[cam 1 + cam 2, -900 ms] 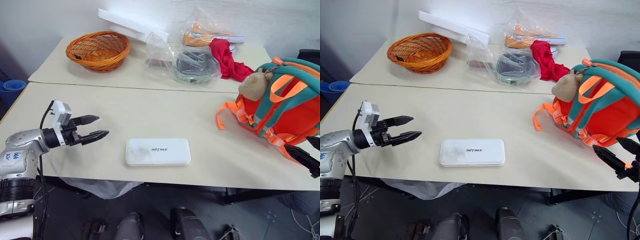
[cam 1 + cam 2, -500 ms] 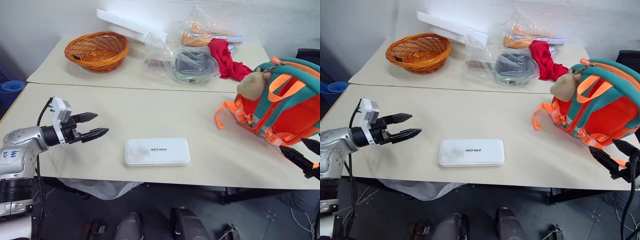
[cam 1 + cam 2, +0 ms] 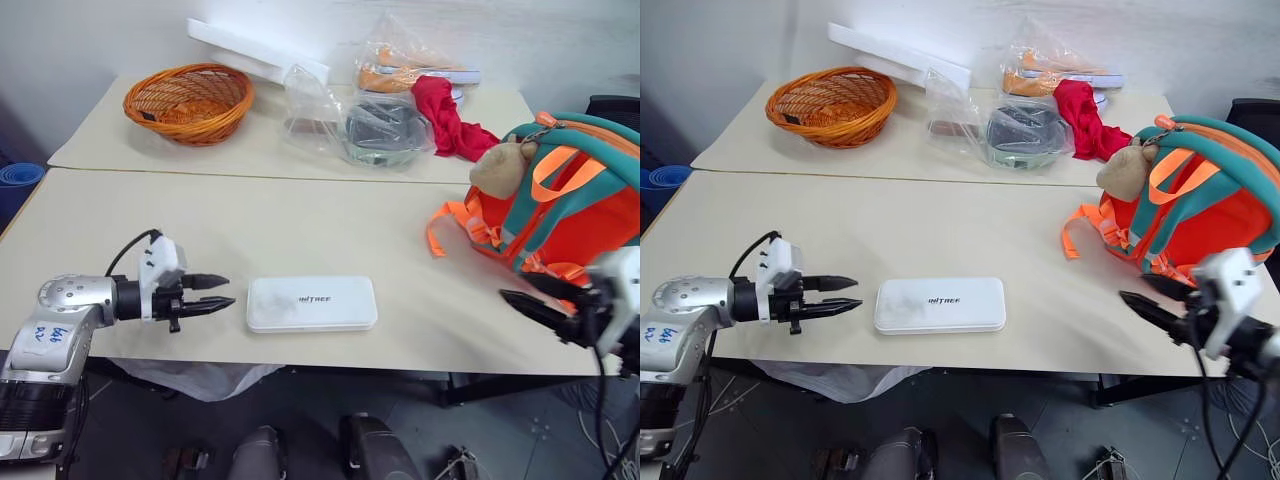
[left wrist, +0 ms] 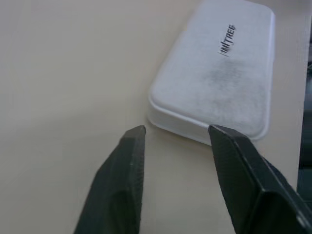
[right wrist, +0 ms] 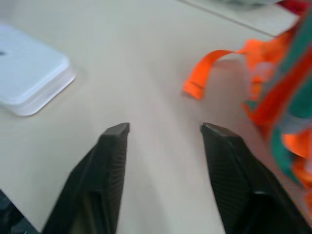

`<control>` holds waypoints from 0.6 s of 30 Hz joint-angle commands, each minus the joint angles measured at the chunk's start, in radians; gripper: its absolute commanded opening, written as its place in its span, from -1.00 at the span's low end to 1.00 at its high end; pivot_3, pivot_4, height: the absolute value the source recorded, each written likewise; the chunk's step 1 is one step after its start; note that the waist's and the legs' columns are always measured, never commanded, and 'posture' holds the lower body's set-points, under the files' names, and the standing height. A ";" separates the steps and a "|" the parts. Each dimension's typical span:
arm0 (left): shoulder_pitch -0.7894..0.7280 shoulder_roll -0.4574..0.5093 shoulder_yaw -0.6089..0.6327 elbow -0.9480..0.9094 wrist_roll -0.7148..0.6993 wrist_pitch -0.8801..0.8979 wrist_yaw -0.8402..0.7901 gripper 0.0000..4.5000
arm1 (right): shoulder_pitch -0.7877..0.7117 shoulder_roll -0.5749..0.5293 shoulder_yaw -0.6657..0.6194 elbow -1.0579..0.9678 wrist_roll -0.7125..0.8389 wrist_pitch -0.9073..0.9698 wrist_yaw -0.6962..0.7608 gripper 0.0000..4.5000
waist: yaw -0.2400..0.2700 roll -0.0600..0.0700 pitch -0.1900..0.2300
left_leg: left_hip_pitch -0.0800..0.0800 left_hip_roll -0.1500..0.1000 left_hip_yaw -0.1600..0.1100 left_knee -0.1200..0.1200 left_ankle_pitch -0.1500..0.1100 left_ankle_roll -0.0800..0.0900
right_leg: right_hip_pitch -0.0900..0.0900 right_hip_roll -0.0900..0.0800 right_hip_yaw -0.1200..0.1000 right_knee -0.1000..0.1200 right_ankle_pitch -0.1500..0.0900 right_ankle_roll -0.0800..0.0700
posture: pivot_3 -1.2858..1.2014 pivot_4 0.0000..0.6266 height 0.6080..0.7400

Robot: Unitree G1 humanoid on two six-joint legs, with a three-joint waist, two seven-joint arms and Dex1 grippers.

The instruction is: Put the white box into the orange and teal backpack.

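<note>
Both my left gripper (image 3: pixel 222 291) and right gripper (image 3: pixel 1137 301) stand parted and empty; the white box (image 3: pixel 312 303) looks stiff, light and smooth, so I judge its short near end best for pinching.

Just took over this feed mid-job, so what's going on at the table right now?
Nothing is held yet. The white box lies flat near the table's front edge. The left gripper is open and level with the box's left end, just short of it. The right gripper is open too, low in front of the orange and teal backpack, which sits at the table's right.
</note>
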 commanded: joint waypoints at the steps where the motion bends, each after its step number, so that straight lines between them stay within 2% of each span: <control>1: 0.002 0.031 -0.027 -0.031 0.054 -0.054 -0.008 -0.60 | -0.054 0.009 0.141 -0.044 -0.048 -0.027 0.000 -0.48 | 0.000 0.000 0.000 | 0.000 0.000 0.000 0.000 0.000 0.000 | 0.000 0.000 0.000 0.000 0.000 0.000 | 0.03 -0.52 1.00; 4: -0.011 0.030 -0.053 -0.007 0.100 -0.072 0.018 -1.00 | -0.146 0.058 0.305 -0.026 -0.118 -0.034 -0.037 -0.94 | 0.000 0.000 0.000 | 0.000 0.000 0.000 0.000 0.000 0.000 | 0.000 0.000 0.000 0.000 0.000 0.000 | 0.03 -0.52 1.00; 5: -0.013 0.029 -0.058 -0.002 0.110 -0.075 0.023 -1.00 | -0.170 0.073 0.337 -0.017 -0.137 -0.032 -0.052 -0.99 | -0.002 0.000 0.000 | 0.000 0.000 0.000 0.000 0.000 0.000 | -0.001 0.000 0.000 0.000 0.000 0.000 | 0.03 -0.52 1.00; 11: -0.046 -0.003 -0.100 -0.011 0.106 -0.032 0.028 -1.00 | -0.267 0.179 0.458 0.052 -0.249 -0.012 -0.176 -0.99 | -0.001 0.000 0.000 | -0.003 0.000 0.001 0.001 0.000 0.000 | -0.004 0.000 0.000 0.002 0.000 0.000 | 0.03 -0.52 1.00; 18: -0.153 -0.138 -0.179 0.034 0.135 -0.028 0.076 -1.00 | -0.286 0.248 0.468 0.066 -0.314 -0.013 -0.257 -0.99 | 0.015 0.000 0.000 | -0.004 -0.001 0.002 0.005 0.000 0.000 | -0.004 0.001 -0.001 0.004 0.000 0.000 | 0.03 -0.52 1.00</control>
